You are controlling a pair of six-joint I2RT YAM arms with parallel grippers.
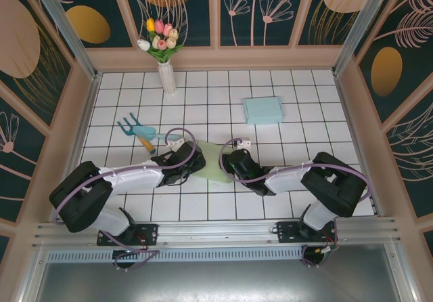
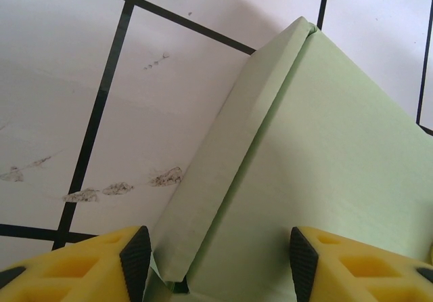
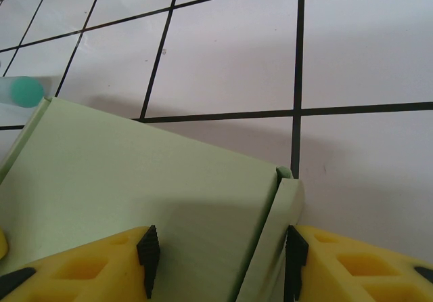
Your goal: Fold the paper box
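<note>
Looking down from the top external view, where is the paper box [image 1: 212,160] lying?

It is lying flat on the tiled tabletop [image 1: 203,99] at the middle of the frame. The left gripper [image 1: 184,161] is reaching in at its left edge and the right gripper [image 1: 233,161] at its right edge. It is looking like thin pale-green card, so I am judging it light and liable to be sliding on the tiles if only one side is pushing.

What is the left wrist view showing?

The left gripper [image 2: 218,265] is standing partly open at the bottom of the frame, straddling a raised side flap [image 2: 223,173] that is running up toward the top centre. The gap is far wider than the card, so it is clamping nothing. The panel is looking stiff and the crease soft, so I am suggesting taking the flap close to the crease.

And the right wrist view?

The right gripper [image 3: 220,261] is also sitting half open and holding nothing. Its pads [image 3: 149,254] are standing either side of the corner at lower right, where an end wall [image 3: 274,234] is meeting the main panel. Squeezing hard is risking a crumple, so a light pinch on that wall's edge is seeming safer.
</note>
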